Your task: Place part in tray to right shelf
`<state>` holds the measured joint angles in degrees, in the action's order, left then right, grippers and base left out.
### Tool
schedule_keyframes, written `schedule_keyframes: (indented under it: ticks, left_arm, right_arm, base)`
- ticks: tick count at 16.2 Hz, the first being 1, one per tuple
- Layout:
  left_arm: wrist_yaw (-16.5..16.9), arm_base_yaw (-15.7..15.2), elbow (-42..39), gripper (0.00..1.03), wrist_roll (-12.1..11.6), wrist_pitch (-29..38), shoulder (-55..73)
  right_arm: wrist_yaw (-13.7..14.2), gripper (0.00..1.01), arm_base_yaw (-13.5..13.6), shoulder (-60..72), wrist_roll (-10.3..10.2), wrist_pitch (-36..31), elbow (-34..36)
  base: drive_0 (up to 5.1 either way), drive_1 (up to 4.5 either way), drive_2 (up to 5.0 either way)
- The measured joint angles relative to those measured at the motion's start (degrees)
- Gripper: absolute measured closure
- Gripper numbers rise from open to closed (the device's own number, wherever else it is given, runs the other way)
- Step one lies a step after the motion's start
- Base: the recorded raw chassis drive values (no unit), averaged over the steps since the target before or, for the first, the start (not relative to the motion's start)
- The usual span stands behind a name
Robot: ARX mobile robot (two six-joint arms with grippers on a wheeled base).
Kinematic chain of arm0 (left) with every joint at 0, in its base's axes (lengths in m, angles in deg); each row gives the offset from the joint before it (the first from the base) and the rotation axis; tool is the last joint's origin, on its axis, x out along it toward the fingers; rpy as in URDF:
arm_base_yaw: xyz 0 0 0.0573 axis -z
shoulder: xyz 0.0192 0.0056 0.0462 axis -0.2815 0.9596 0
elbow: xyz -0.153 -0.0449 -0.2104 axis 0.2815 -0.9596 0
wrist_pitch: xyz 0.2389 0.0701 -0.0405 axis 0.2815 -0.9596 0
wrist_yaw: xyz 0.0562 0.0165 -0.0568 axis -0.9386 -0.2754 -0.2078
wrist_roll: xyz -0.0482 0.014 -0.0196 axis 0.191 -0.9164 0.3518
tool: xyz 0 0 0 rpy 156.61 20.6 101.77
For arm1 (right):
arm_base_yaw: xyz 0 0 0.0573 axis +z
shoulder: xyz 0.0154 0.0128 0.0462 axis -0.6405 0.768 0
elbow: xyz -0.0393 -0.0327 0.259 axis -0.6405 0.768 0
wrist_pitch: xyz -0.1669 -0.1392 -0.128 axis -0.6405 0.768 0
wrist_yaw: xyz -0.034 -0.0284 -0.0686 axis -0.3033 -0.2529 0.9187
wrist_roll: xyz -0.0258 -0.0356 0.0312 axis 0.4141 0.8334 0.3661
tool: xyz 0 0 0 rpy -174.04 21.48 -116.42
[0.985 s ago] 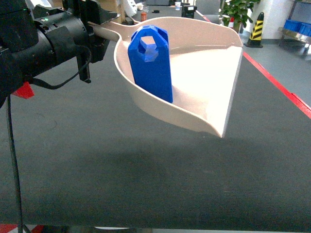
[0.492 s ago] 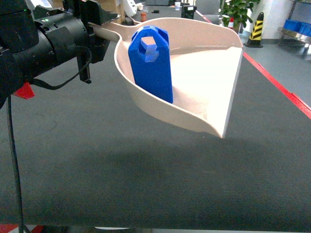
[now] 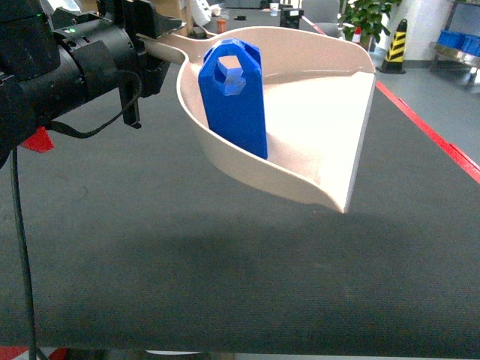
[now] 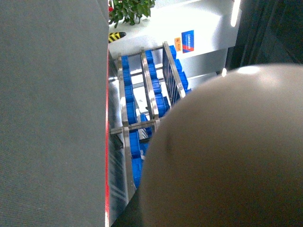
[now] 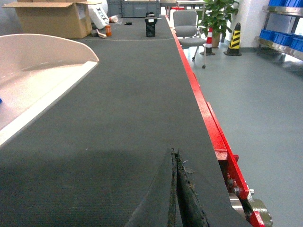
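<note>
The pale beige tray hangs above the dark table, tipped with its flat lip toward the near right. Inside it the bright-blue part leans against the left wall. My left gripper is shut on the tray's handle at the upper left. In the left wrist view the tray's underside fills the lower right and hides the jaws. A stainless-steel shelf with blue crates shows beyond the table edge there. My right gripper is shut with nothing in it, well above the table, with the tray's lip to its left.
The dark matted table has a red edge along its right side. At the far end are a cardboard box, a grey chair, a potted plant and a striped bollard. Blue crates sit far right.
</note>
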<state>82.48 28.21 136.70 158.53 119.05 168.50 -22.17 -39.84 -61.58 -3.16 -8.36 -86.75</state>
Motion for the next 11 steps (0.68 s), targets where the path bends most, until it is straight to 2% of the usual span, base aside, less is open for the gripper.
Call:
schedule_keyframes:
  ticks: [3,8,9,10,11]
  left_arm:
    - [0.00,0.00,0.00,0.89,0.00,-0.02,0.00]
    - [0.00,0.00,0.00,0.89,0.00,-0.07,0.00]
    - [0.00,0.00,0.00,0.89,-0.02,-0.02,0.00]
    - [0.02,-0.02,0.00,0.89,0.00,-0.04,0.00]
    - [-0.13,-0.07,0.00,0.89,0.00,-0.15,0.00]
  right_arm:
    - [0.00,0.99,0.00,-2.89,0.00,0.52,1.57]
    - [0.00,0.99,0.00,-7.78,0.00,5.55,1.57]
    - [-0.04,0.99,-0.02,-12.41,0.00,13.09,1.53]
    - [0.00,0.99,0.00,-16.68,0.00,14.99,1.53]
    - [0.13,0.99,0.00,-16.94,0.00,14.23,1.33]
  base:
    - [0.0,0.00,0.0]
    - [0.0,0.00,0.0]
    - [0.0,0.00,0.0]
    - [0.0,0.00,0.0]
    - [0.0,0.00,0.0]
